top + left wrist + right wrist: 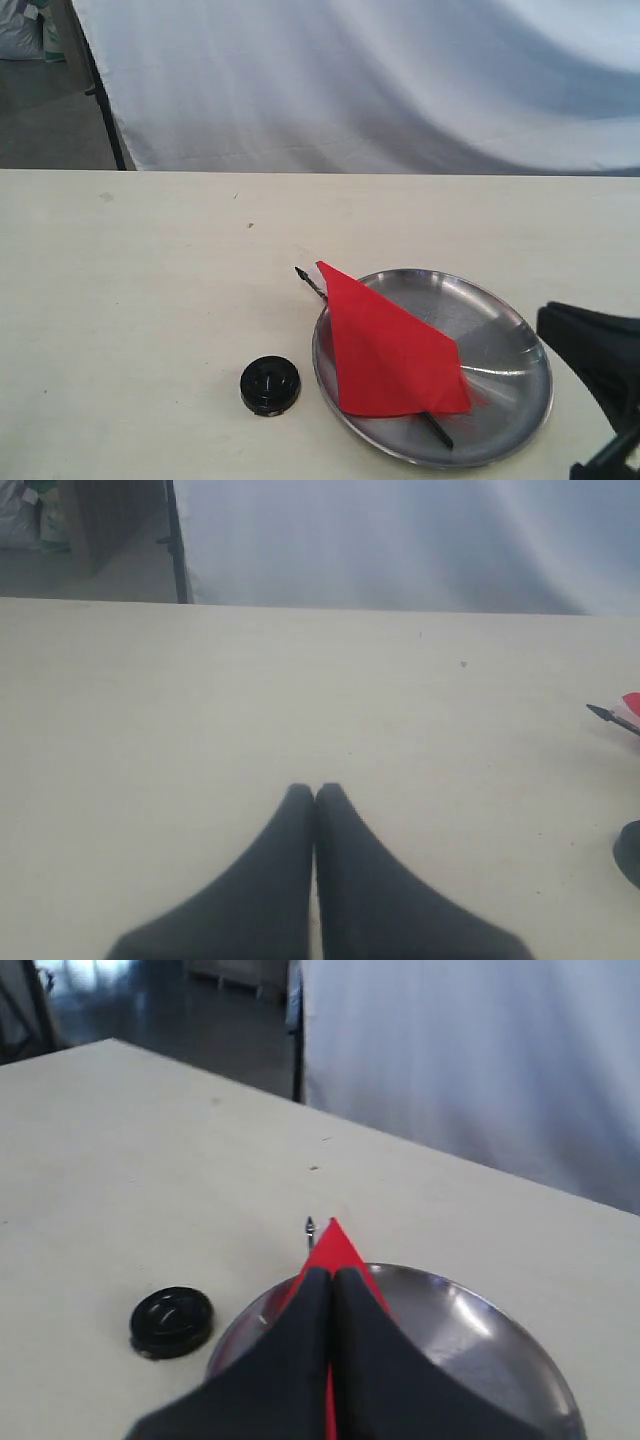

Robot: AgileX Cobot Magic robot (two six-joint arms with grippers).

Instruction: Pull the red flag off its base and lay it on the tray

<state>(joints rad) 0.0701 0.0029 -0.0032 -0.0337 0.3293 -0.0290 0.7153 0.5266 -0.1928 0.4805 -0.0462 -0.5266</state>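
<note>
Nearest me, my right gripper [332,1272] has its fingers pressed together on nothing. It sits at the near right, just beside the tray [500,330]. My left gripper [315,788] is also closed and empty, over bare table [150,280] well to the left.

The base [270,385] stands alone just left of the tray. The red flag [390,350] lies on the tray, its pole running near-right to far-left, with the tip [300,271] poking over the far-left rim. My right arm is nearer; I judge the job done.
</note>
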